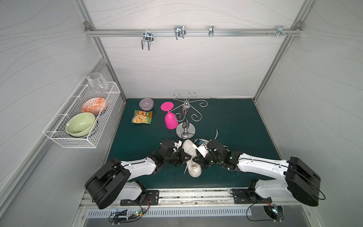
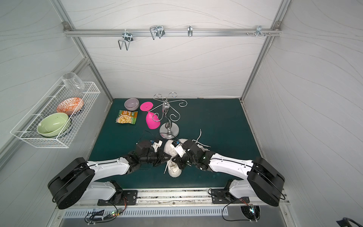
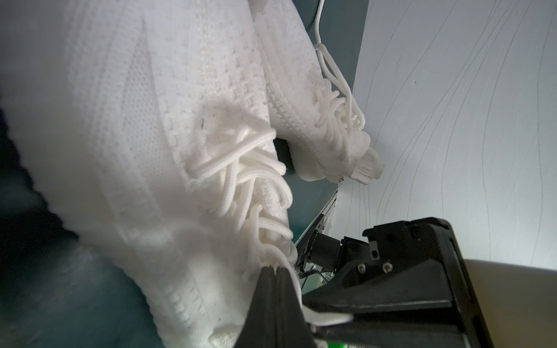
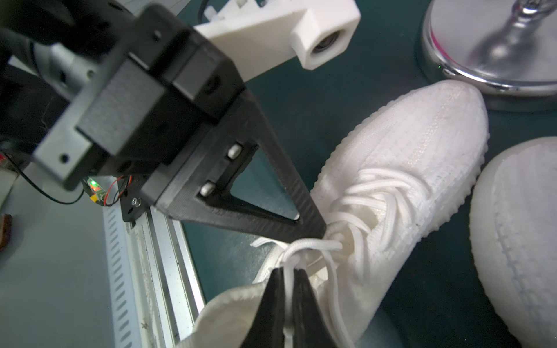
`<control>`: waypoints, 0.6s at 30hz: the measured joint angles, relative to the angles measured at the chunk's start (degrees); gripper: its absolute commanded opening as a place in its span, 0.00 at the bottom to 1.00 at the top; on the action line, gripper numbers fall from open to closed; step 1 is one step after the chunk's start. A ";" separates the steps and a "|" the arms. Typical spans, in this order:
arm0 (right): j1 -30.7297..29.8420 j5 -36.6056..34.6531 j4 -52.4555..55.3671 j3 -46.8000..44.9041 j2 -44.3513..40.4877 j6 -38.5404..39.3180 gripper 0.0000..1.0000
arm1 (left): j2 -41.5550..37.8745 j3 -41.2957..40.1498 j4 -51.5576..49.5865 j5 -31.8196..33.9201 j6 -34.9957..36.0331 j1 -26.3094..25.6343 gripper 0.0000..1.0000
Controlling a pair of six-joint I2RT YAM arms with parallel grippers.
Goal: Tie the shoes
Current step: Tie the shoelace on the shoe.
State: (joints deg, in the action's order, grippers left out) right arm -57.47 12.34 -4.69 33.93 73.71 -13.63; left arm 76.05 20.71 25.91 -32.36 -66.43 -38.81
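Note:
The shoes lie on the green mat. The near shoe (image 1: 193, 167) (image 2: 174, 169) sits between my two arms, toe towards the back. The second shoe (image 1: 204, 140) (image 2: 183, 141) is mostly hidden behind my right wrist. My left gripper (image 1: 191, 156) (image 3: 275, 268) is shut on a lace at the near shoe's tongue. My right gripper (image 1: 194, 159) (image 4: 288, 269) is shut on a lace strand (image 4: 289, 283) just below the crossed laces, next to the left gripper's tip (image 4: 322, 233). A loose lace (image 1: 216, 134) of the second shoe trails behind.
A chrome stand (image 1: 185, 129) stands just behind the shoes, with a pink glass (image 1: 170, 120) standing upside down beside it. A snack packet (image 1: 141, 117) and a grey bowl (image 1: 146, 103) sit at the back left. A wire basket (image 1: 59, 135) with bowls hangs on the left wall.

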 measured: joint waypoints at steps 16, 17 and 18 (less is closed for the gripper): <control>0.22 -2.95 1.62 -1.68 -3.65 -0.50 0.00 | -1.79 -2.23 -1.40 0.87 -0.44 0.70 0.00; 0.31 -2.95 1.90 -1.79 -3.74 -0.52 0.00 | -1.92 -2.25 -1.77 0.90 -0.44 0.76 0.00; 0.46 -2.93 2.16 -1.99 -3.80 -0.52 0.00 | -2.16 -2.32 -2.19 0.96 -0.44 0.90 0.00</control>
State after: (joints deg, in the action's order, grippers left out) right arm -57.01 9.41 -2.52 31.94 69.91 -14.15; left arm 73.89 18.39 23.73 -31.40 -66.87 -37.91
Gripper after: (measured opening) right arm 0.049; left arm 0.045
